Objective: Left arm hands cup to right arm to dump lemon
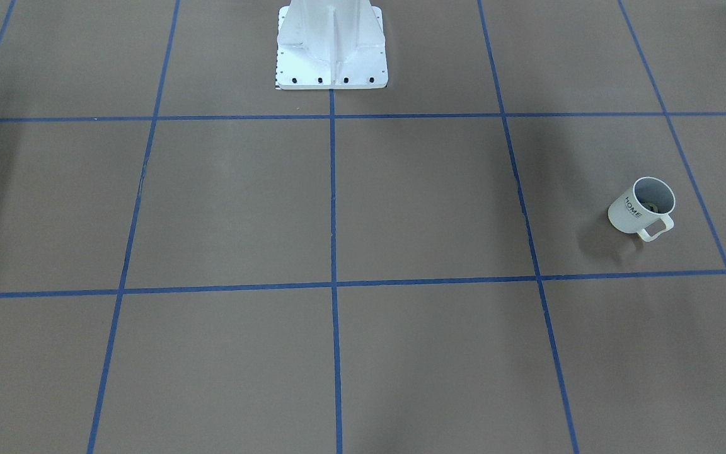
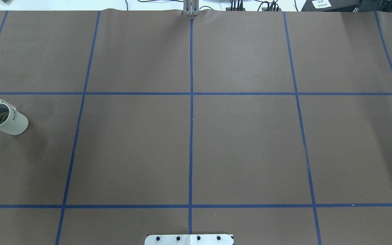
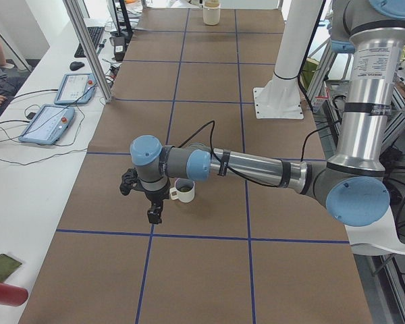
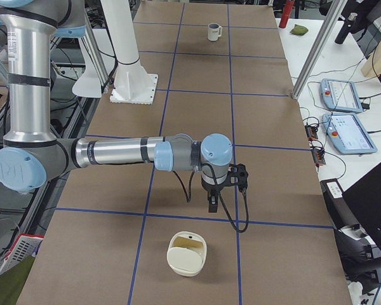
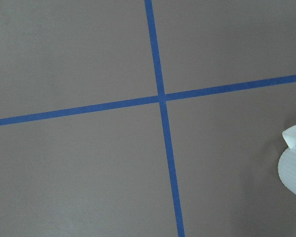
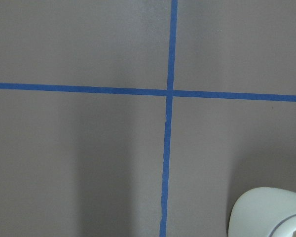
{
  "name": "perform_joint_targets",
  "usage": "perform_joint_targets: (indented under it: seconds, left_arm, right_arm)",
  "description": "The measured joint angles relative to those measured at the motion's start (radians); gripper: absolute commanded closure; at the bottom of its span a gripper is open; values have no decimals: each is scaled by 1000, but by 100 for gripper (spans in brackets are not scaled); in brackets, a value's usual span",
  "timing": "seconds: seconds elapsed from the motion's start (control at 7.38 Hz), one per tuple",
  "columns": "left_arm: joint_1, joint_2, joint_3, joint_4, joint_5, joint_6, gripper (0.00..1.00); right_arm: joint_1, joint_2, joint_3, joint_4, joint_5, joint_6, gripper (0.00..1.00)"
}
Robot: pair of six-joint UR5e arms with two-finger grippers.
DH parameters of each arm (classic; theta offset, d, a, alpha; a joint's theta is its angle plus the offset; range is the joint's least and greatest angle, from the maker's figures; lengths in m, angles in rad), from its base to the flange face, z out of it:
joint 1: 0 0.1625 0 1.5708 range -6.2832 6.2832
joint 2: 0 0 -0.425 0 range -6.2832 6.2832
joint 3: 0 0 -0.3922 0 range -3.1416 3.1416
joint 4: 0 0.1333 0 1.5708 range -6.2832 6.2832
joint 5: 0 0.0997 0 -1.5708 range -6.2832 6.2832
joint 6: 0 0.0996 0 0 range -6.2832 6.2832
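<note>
**A:** A brown table [image 2: 243, 146] taped into squares by blue lines [image 2: 191, 136] is showing in every view. What is sitting on it, from the left?

**B:** In the overhead view the cup [image 2: 5, 117] is standing upright at nine o'clock, with its handle pointing to about eleven. The left arm [image 3: 256, 169] is reaching out over that side. I judge the cup is waiting there because that arm must lift it first.

**A:** Is the pincer gripping it?

**B:** No. In the left side view, the left gripper [image 3: 153, 219] is hanging just beside the cup at about eight o'clock. I cannot tell whether its jaws are released or clenched.

**A:** And the lemon?

**B:** A yellow-green bit [image 1: 653, 207] is showing inside the cup. I'm taking that for the lemon.

**A:** Moving rightward?

**B:** The white pedestal [image 1: 331, 44] is standing mid-table. The right arm [image 4: 114, 152] is stretching out beyond it, with the right gripper [image 4: 211, 208] hovering at one o'clock of a cream container [image 4: 187, 253]. I cannot tell that pincer's state either. The container is probably waiting for the dump.

**A:** Counts?

**B:** One cup, one lemon, one container, two arms.
</note>
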Motion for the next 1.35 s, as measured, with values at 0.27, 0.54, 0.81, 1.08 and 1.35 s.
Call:
perform_joint_targets:
  seconds: [0.27,0.54,0.81,1.08,1.35]
  left_arm:
    - [26,-14,-62,-5,-23,-91,0]
    - [84,-11,-103,-12,-126,-248,0]
    - [169,20,-108,-83,-97,-408,0]
    - [244,83,-81,-257,0,-559,0]
    - [280,107,-3,-422,24,-638,0]
  right_arm:
    - [0,2,6,0,1,1,0]
    - [0,5,9,0,2,1,0]
    - [0,7,10,0,1,0,0]
    - [0,7,10,0,1,0,0]
    - [0,7,11,1,1,0,0]
